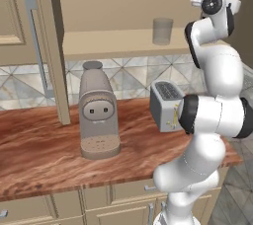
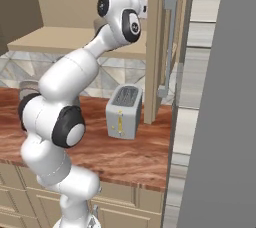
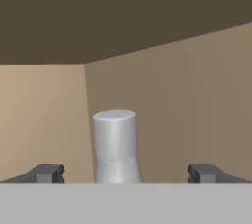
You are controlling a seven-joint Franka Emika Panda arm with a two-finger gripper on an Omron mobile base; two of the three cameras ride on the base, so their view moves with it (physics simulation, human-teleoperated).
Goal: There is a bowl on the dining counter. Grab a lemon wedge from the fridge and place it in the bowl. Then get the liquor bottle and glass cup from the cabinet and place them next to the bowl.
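The fingers (image 3: 49, 173) stood wide apart at the bottom of the hand view, one tip low left and one low right, with nothing between them yet; the gripper (image 3: 125, 174) was lined up so the liquor bottle (image 3: 115, 145) sat ahead in the gap, just left of centre, apparently so the tips could pass either side of it. The cup stood upright on the cabinet shelf (image 1: 113, 44), near the front edge, and appeared at upper centre-right of the left base view, with the raised arm (image 1: 212, 61) to its right. The liquor bottle could be made out on the shelf. Below, lower in that frame, the worktop (image 1: 44, 145) carried a coffee machine (image 1: 99, 113) left of centre and a toaster (image 1: 165, 105) to its right, well clear of the reach.
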